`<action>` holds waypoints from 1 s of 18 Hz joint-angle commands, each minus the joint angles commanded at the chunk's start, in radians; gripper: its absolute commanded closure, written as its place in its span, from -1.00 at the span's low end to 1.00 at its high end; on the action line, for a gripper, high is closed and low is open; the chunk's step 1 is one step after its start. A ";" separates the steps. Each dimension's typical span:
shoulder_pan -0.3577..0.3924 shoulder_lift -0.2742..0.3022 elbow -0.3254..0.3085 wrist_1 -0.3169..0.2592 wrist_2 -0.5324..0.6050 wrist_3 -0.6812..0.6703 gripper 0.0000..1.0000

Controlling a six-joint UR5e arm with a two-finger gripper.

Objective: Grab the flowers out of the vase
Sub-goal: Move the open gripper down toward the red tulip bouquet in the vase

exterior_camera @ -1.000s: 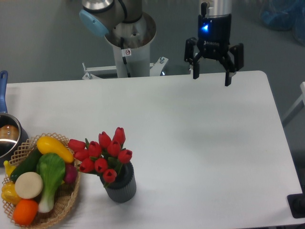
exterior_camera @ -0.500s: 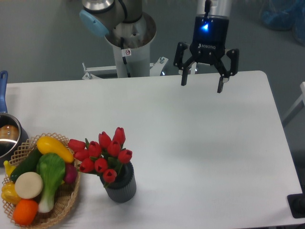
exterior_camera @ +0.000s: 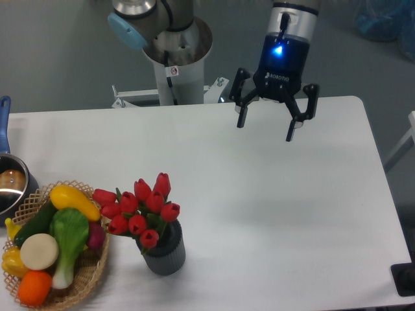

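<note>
**Operator:** Since the earlier frames, my gripper (exterior_camera: pixel 266 127) has drifted left and slightly down from the upper right of the frame, tilting as it goes; its jaws stand wide apart, holding nothing.

**Observer:** And the task's things?

**Operator:** Flowers (exterior_camera: pixel 138 208) stand untouched in the vase (exterior_camera: pixel 165 253), lower left of centre, just beside the wicker basket (exterior_camera: pixel 91 275). I judge nothing done yet: approach, descent, grasp and lift all remain.
</note>
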 joint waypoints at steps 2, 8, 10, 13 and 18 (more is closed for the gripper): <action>-0.002 -0.005 -0.002 0.021 -0.006 0.000 -1.00; -0.046 -0.037 -0.008 0.025 -0.014 0.000 -1.00; -0.067 -0.066 -0.006 0.025 -0.053 0.003 -1.00; -0.089 -0.100 -0.006 0.026 -0.078 0.005 -1.00; -0.101 -0.134 -0.017 0.023 -0.173 0.015 -1.00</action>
